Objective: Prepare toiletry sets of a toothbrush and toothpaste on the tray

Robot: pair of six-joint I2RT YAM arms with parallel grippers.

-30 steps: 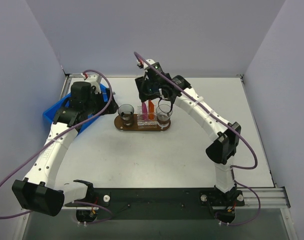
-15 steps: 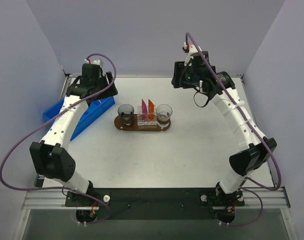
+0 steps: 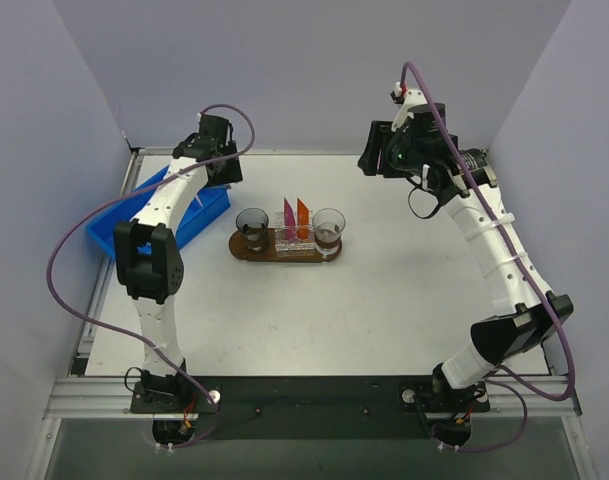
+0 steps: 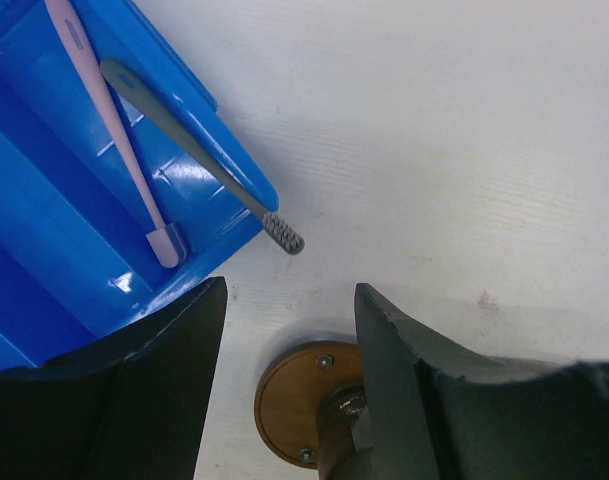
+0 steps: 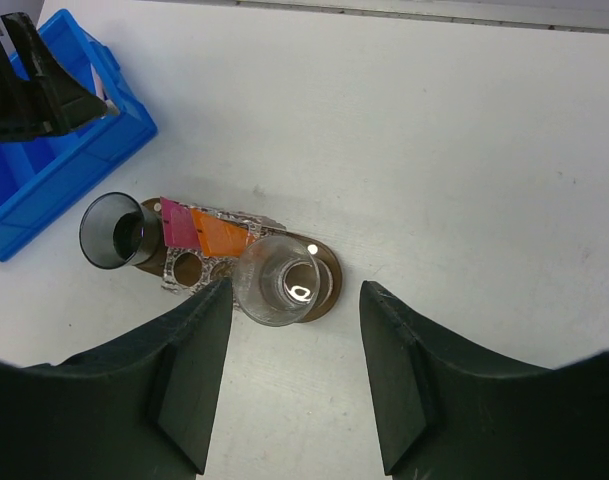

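The dark-brown wooden tray [image 3: 284, 254] lies at mid table, its rim in the right wrist view [image 5: 330, 288] and one end in the left wrist view [image 4: 289, 396]. On it stand two clear cups [image 3: 252, 225] [image 3: 328, 228] and a clear holder [image 5: 199, 265] with an orange toothpaste tube [image 3: 302, 214] [image 5: 222, 237] and a pink tube [image 5: 179, 222]. A pink toothbrush [image 4: 114, 130] and a grey toothbrush [image 4: 189, 148] lie in the blue bin [image 4: 44, 230]. My left gripper [image 3: 212, 172] [image 4: 289, 375] is open and empty, high beside the bin's far end. My right gripper [image 3: 376, 152] [image 5: 294, 295] is open and empty, high behind the tray.
The blue bin [image 3: 149, 215] sits at the left back, by the left wall. The grey toothbrush's head pokes over the bin's rim above the table. Walls close in the back and both sides.
My right gripper has pulled back from the tray to the back right. My left arm has swung from over the bin to its far end, standing lower.
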